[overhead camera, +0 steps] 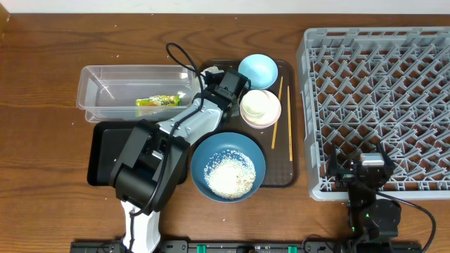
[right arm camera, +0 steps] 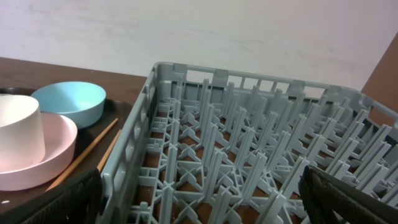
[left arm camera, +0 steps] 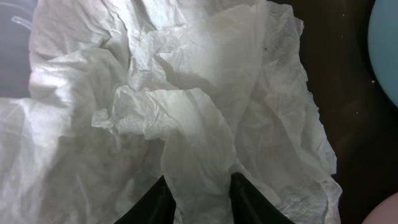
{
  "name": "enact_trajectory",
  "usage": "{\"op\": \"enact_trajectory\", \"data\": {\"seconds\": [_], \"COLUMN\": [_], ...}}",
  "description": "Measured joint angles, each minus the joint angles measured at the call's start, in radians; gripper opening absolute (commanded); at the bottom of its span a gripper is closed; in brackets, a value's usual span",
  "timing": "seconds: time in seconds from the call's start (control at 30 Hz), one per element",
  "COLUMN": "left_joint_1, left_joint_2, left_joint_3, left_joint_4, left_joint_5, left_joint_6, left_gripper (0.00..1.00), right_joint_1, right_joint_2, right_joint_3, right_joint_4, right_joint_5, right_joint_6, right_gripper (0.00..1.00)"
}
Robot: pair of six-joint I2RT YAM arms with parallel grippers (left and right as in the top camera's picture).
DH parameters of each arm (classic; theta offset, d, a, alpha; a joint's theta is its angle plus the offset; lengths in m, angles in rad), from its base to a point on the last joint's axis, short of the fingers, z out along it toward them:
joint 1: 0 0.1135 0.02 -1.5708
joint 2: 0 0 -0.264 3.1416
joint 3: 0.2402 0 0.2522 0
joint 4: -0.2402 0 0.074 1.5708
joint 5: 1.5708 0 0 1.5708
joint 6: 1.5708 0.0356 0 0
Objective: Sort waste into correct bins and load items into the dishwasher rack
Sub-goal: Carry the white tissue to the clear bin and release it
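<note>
left jaws: pinching a fold of crumpled white tissue [left arm camera: 186, 81], probably to bin it
right jaws: spread wide, empty, waiting at the dishwasher rack [right arm camera: 249, 84] edge

Left arm [overhead camera: 186, 126]: silver-grey link, black joint housings, looped black cable [overhead camera: 191, 65]. Right arm [overhead camera: 369, 179]: black housing, textured black fingers [right arm camera: 348, 199].

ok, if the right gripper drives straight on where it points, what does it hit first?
Most likely the upright pegs of the dishwasher rack, right ahead of the open right gripper; depth is hard to judge.
</note>
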Motion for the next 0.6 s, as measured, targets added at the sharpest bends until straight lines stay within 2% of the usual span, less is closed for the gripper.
{"op": "enact_trajectory", "data": {"seconds": [0.17, 0.3, 0.6], "left_joint_1": [0.000, 0.000, 0.000], "left_joint_2": [0.000, 0.000, -0.051], "left_joint_3": [0.000, 0.000, 0.000], "left_joint_4": [0.000, 0.000, -0.035], "left_joint_5": [0.000, 0.000, 0.000], "left_joint_6": [-0.001, 0.002, 0.036], "left_gripper": [0.22, 0.11, 0.06], "right_joint_1": [0.000, 0.000, 0.000], "right_joint_2": [0.000, 0.000, 0.000], "right_joint_3": [0.000, 0.000, 0.000], "right_joint_4": [0.000, 0.000, 0.000], "right_joint_5": [0.000, 0.000, 0.000], "right_joint_6": [0.000, 0.000, 0.000], "right_gripper": [0.99, 0.99, 0.99]}}
